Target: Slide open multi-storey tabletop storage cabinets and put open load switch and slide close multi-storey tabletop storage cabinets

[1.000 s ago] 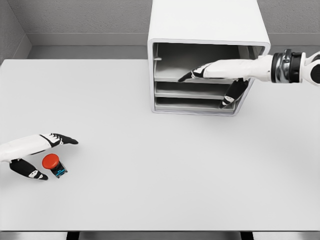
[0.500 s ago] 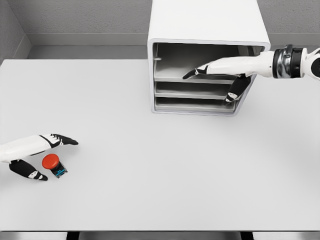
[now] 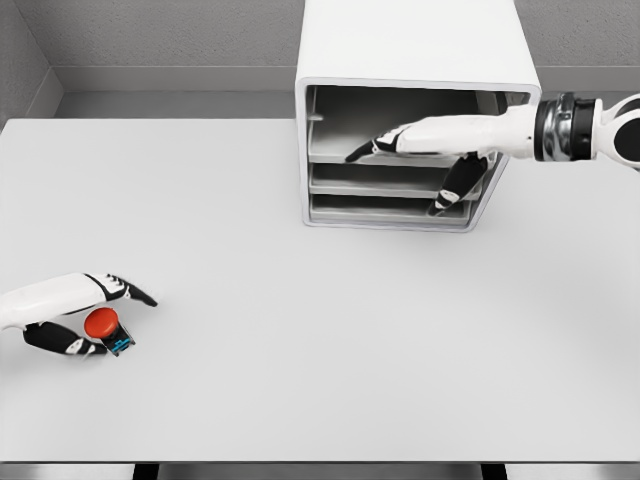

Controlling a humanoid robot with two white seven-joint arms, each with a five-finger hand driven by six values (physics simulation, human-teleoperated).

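White table (image 3: 300, 380) is carrying the storage cabinet (image 3: 415, 50) at the back; the right hand (image 3: 425, 150) is reaching across its open front, fingers extended, holding nothing. Front left, the left hand (image 3: 70, 315) is closing around the red-capped load switch (image 3: 105, 328).

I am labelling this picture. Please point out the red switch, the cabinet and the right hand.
red switch (image 3: 100, 322), head view, on its red cap.
cabinet (image 3: 410, 40), head view, on its white top.
right hand (image 3: 420, 160), head view, on its middle.
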